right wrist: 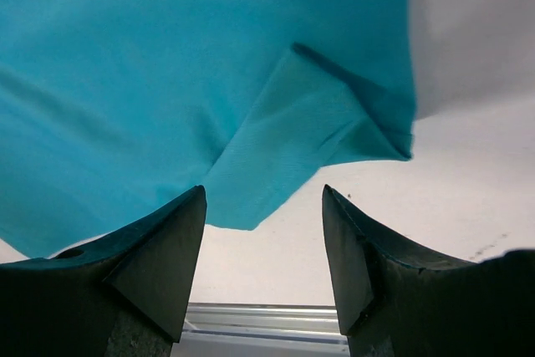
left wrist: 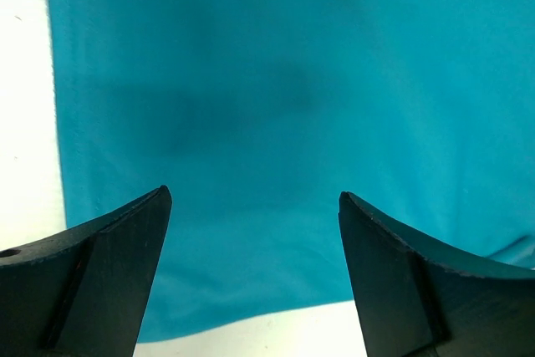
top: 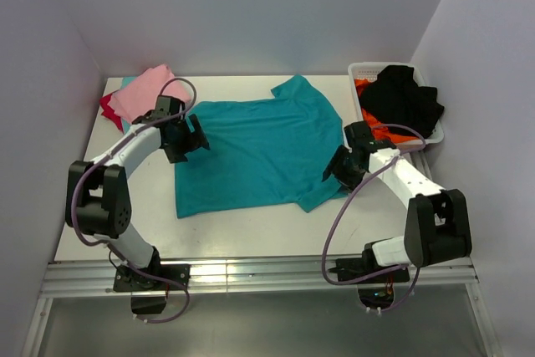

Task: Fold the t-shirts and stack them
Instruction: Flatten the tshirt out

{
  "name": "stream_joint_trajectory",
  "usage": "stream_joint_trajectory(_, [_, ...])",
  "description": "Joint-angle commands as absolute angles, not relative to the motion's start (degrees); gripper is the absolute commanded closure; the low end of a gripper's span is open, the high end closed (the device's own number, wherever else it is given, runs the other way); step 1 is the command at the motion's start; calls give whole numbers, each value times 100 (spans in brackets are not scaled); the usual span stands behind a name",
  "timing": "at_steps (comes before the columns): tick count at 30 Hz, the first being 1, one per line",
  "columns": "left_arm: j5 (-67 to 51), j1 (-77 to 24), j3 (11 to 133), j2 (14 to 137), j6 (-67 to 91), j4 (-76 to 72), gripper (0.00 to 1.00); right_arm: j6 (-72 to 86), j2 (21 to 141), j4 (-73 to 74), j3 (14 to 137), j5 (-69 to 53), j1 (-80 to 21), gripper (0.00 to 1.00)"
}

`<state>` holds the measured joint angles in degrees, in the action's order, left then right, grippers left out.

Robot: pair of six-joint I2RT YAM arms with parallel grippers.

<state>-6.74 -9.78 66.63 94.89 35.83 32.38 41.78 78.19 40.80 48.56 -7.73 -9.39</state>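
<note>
The main teal t-shirt (top: 259,152) lies spread flat in the middle of the white table, sleeves at the far and near right. My left gripper (top: 194,135) is open and empty over the shirt's left edge. In the left wrist view (left wrist: 255,198) its fingers straddle teal cloth (left wrist: 276,81) near the hem. My right gripper (top: 334,169) is open and empty at the shirt's near right sleeve. In the right wrist view (right wrist: 263,194) the folded-over sleeve (right wrist: 309,123) lies just ahead of the fingers. A pink shirt (top: 146,91) lies on red (top: 109,108) and lighter teal (top: 127,83) ones at the back left.
A white mesh basket (top: 368,68) at the back right holds black cloth (top: 405,98) and orange cloth (top: 380,131). Grey walls close in the table on three sides. A metal rail (top: 251,273) runs along the near edge.
</note>
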Motion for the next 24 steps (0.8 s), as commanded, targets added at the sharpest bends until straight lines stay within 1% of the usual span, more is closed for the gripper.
stream_joint_trajectory(1, [-765,-1116,6653,8956,3639,3023,12,4447,7831,3797,4835,-615,-1160,35])
stream_joint_trajectory(9, [-668,-1169,6495,8649,3595,3155,13,4684,8244,3796,4685,-545,-1423,37])
stream_joint_trajectory(15, [-668,-1178,6118,8368,3656,3050,13,4851,8016,3929,4448,-360,-1591,39])
stream_joint_trajectory(18, [-686,-1178,5924,8297,3665,2988,13,4878,8085,3885,4369,-378,-1617,39])
stream_joint_trajectory(24, [-642,-1169,5880,8288,3533,3032,13,4948,8305,3815,4377,-290,-1749,44])
